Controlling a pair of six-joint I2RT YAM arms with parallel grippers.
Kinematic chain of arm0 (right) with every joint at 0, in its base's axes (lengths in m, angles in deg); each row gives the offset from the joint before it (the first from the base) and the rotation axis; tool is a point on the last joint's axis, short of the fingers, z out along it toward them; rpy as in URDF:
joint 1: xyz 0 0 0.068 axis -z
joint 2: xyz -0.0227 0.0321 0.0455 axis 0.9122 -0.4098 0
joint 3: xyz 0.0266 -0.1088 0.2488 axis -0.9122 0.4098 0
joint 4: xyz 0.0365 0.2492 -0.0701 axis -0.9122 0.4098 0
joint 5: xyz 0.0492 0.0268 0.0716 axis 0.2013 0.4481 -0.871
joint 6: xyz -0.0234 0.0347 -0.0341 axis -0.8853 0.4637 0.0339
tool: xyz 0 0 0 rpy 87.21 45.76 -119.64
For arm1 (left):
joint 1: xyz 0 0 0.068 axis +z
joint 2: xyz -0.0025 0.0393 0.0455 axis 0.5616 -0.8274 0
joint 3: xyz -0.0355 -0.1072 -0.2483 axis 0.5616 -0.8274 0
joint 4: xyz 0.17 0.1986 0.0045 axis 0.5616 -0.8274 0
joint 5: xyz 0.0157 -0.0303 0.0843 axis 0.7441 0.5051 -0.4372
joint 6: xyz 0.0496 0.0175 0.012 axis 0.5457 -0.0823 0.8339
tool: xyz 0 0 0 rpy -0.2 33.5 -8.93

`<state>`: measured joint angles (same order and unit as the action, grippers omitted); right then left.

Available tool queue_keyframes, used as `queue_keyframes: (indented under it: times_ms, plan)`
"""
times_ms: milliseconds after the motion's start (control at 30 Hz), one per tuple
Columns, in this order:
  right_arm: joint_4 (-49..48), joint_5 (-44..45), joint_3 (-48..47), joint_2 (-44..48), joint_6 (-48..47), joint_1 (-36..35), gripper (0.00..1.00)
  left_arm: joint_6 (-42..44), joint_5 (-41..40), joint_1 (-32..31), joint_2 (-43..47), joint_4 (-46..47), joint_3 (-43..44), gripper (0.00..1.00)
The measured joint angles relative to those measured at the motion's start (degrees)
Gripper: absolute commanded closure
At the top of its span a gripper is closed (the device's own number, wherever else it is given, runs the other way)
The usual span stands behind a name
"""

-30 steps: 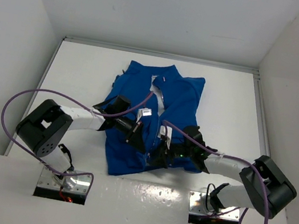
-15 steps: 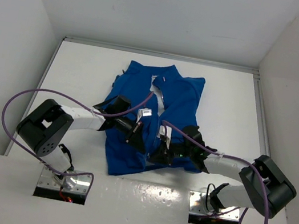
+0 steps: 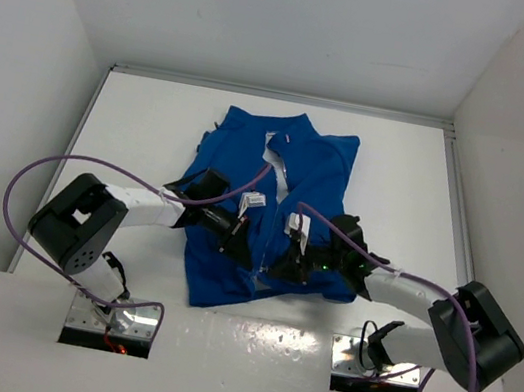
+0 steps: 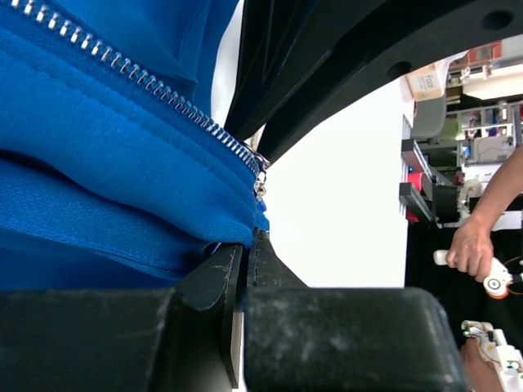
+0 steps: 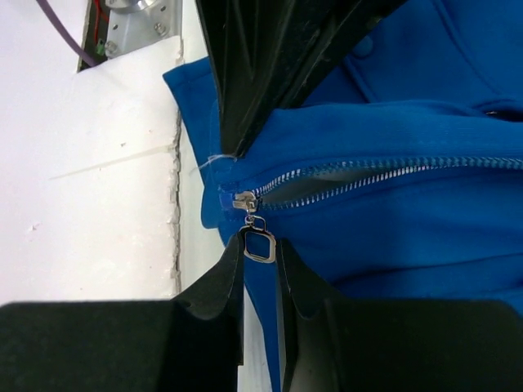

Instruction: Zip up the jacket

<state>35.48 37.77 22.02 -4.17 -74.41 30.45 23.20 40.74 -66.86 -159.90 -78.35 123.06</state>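
Observation:
The royal-blue jacket (image 3: 312, 169) lies flat on the white table, collar at the far end, its front zipper open. My left gripper (image 3: 241, 245) is shut on the jacket's bottom hem (image 4: 163, 237), just left of the zipper's lower end. In the left wrist view the silver zipper teeth (image 4: 147, 86) run down to that end. My right gripper (image 3: 281, 263) sits at the bottom of the zipper. In the right wrist view its fingertips (image 5: 235, 257) close on the square silver zipper pull (image 5: 260, 245), which hangs from the slider (image 5: 243, 201) at the very bottom of the teeth.
The white table's (image 3: 152, 126) near edge and the arm base plates (image 3: 114, 317) lie just below the jacket hem. White walls enclose the table on three sides. The two grippers are almost touching each other over the hem.
The right arm's forearm and elbow have shifted a little to the right, and its gripper has settled at the zipper's bottom end. The left arm and the jacket have hardly moved.

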Motion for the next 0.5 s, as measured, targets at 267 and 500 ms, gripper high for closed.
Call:
queue_keyframes:
  times_ms: [267, 500]
  plan:
    - [1.75, 0.09, -3.15, -2.12, 5.27, 1.64, 1.00, 2.12, -1.16, -0.35, 0.26, -0.61, 0.48, 1.00]
    - [3.54, 0.28, -5.07, -4.85, 8.90, 3.26, 1.00, 4.66, -4.42, -2.16, 2.23, -0.81, 0.48, 1.00]
